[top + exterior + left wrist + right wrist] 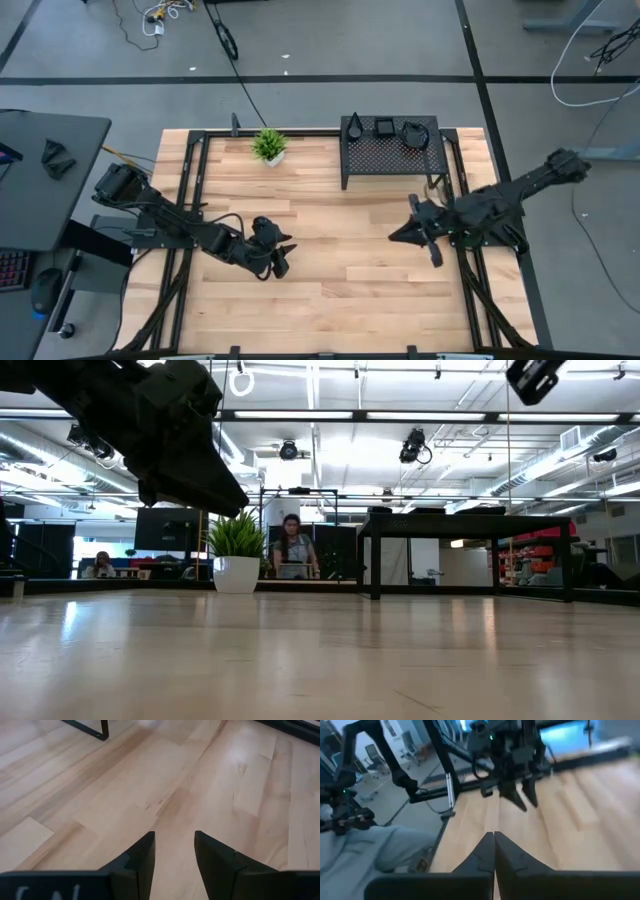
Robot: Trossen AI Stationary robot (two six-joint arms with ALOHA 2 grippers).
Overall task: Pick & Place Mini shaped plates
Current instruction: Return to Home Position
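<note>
So the biggest thing here is the wooden table (330, 300), pale planks with a visible grain and a dark metal frame running round it. At its far edge, right of centre, stands the black rack (385, 162), a perforated metal shelf on thin legs. That's where the mini shaped plates (384, 127) are, glossy black and sitting on top along the back in three spots: a teardrop shape, a square one and a rounded one (can't tell from above how many are piled in each). The rest of the tabletop has no plates on it. Both arms hover over the middle of the table, well apart from the rack. The left gripper (174, 837) is over the left-centre boards with its jaws spread and only bare wood showing between them. The right gripper (494, 836) is right of centre, in front of the rack, with its jaws pressed tight together and pinching nothing. Just left of the rack is a small potted plant (268, 146), spiky green leaves in a white pot. From table height, a person (292, 545) shows in the room beyond the table.
</note>
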